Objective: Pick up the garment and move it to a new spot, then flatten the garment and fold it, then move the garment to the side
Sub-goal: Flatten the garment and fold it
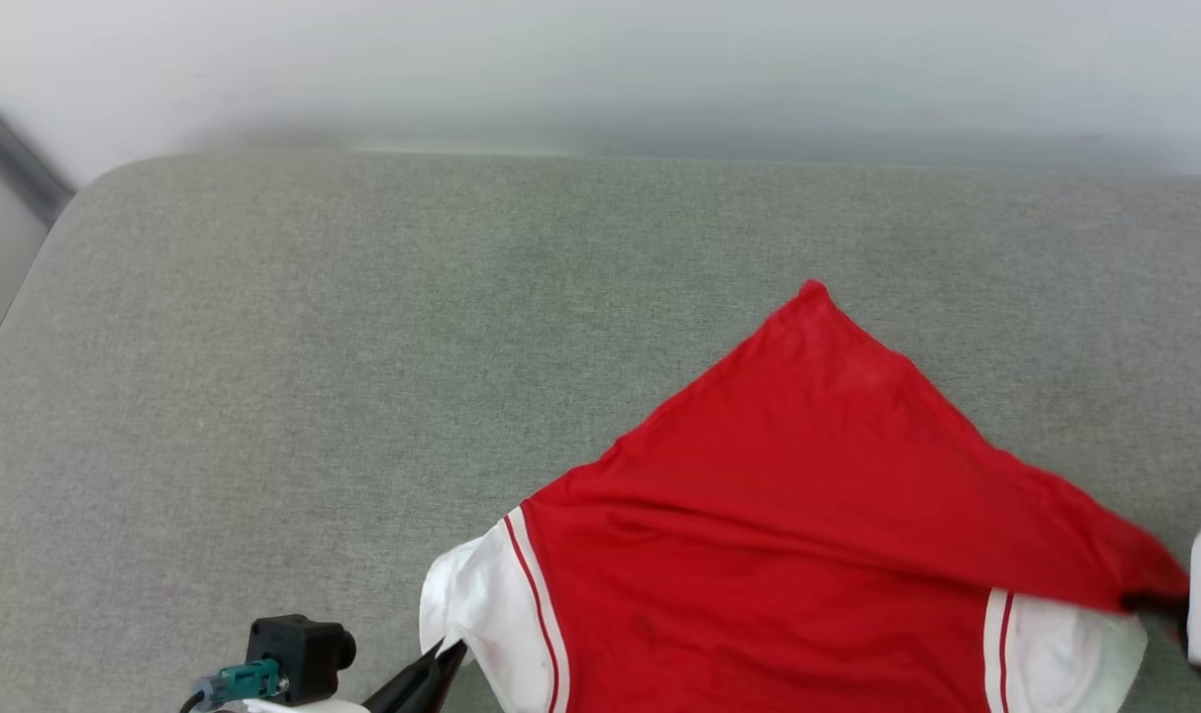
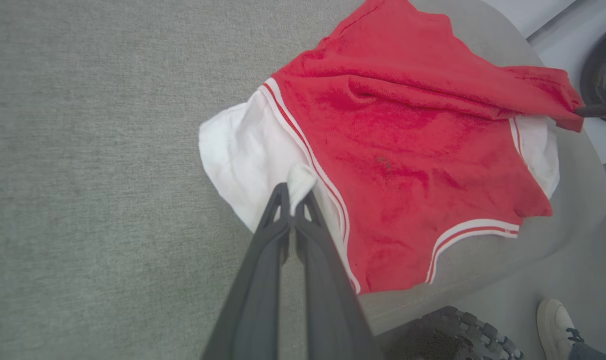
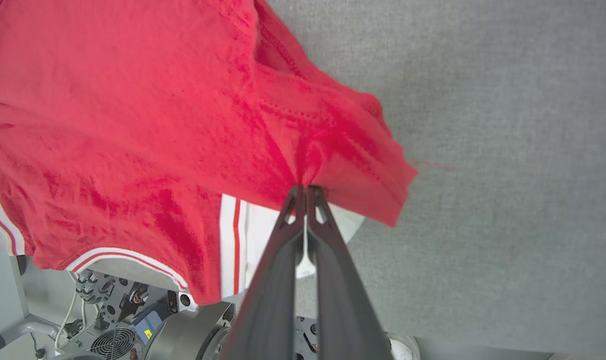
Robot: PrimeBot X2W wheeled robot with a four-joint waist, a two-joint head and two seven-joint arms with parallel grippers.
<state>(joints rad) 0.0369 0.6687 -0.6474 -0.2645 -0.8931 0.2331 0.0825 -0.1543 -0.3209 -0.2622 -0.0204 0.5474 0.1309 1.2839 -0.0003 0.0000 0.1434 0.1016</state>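
Left fingers (image 2: pixel 270 250) and right fingers (image 3: pixel 283 250) are pinched closed.

The head view looks down from above at the grey pad (image 1: pixel 313 416), with the shirt (image 1: pixel 808 515) at lower right. The left wrist view looks along the left gripper (image 2: pixel 295 192) from close by, shirt at upper right. The right wrist view, along the right gripper (image 3: pixel 305 189), sits nearer, shirt at upper left. All share shirt and pad.
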